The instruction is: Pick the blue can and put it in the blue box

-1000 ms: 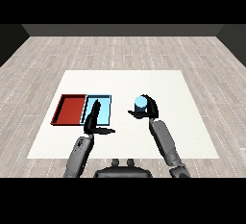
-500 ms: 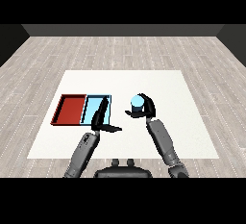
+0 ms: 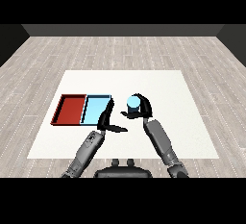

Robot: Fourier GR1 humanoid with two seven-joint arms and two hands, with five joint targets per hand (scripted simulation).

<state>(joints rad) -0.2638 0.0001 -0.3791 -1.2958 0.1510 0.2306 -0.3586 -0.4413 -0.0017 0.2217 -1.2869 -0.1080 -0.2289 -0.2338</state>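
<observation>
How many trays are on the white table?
2. The flat red tray lies on the table's left part. The flat light blue tray lies right beside it, on its right, next to the robot's left hand. None look hidden.

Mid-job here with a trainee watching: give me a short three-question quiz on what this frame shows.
1. True or false: the blue can already lies in the light blue tray.
2. Which hand has its fingers curled round the can?
A. the left hand
B. the right hand
C. neither
3. Fill in: the red tray lies on the ______ side of the light blue tray, as the robot sees it.

Key
1. False: the right hand holds the can to the right of the tray.
2. B.
3. Left.
</observation>
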